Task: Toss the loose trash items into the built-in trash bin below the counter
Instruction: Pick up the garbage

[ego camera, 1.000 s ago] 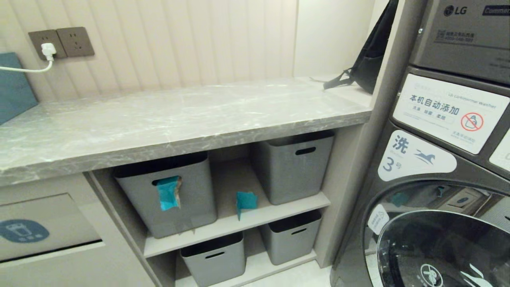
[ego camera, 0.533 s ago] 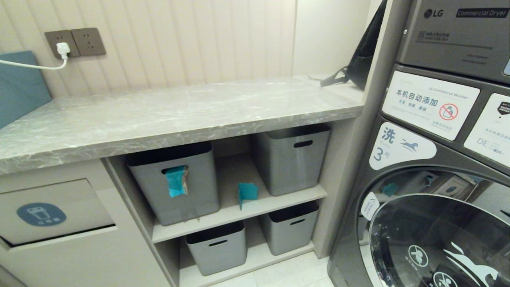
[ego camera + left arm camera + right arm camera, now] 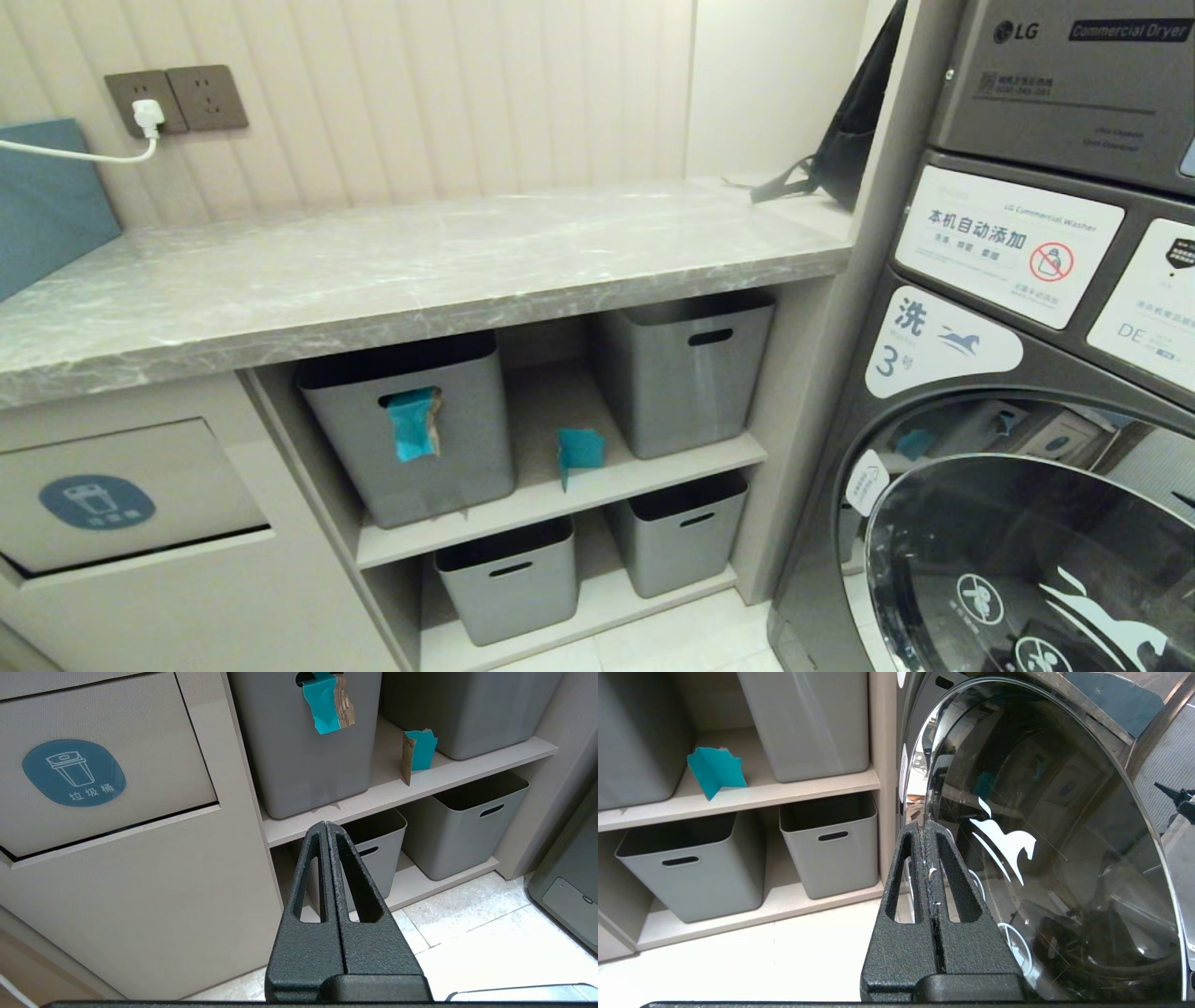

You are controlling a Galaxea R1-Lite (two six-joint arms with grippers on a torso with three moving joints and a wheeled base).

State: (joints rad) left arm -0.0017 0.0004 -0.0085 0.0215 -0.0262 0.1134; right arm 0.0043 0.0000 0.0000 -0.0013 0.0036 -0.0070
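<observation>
Far left, under the counter (image 3: 392, 271): the trash bin flap (image 3: 121, 495) with its blue bin sticker (image 3: 96, 501), set into the beige cabinet below the counter's left end. Flap looks slightly ajar along its bottom edge, probably a push-in type.

Left gripper (image 3: 326, 826) hangs low in front of the cabinet, fingers pressed together, holding nothing. Not in the head view; parked, no reach begun.

Next right, upper shelf (image 3: 560, 504): left grey storage box (image 3: 411, 429) near the shelf's left end, a teal wrapper (image 3: 414, 423) stuck in its slot handle and hanging down the front. It has a brown torn cardboard backing, caught in the slot.

Second teal wrapper (image 3: 580, 451) stands on the upper shelf between the two boxes, near the front edge, touching neither. Right grey storage box (image 3: 686, 373) by the shelf's right end. Two more grey boxes sit on the lower shelf.

No red and orange package piece shows in any view. Counter top holds only a blue-grey box at its left end and a black bag (image 3: 840, 149) at its right.

Far right: LG washer (image 3: 1008, 467). Right gripper (image 3: 926, 828) is closed and empty, facing the washer door.

Versus a second ago: the whole head view has shifted, so the camera moved, not the objects. Same as half a second ago.

Both wrappers not yet picked.
</observation>
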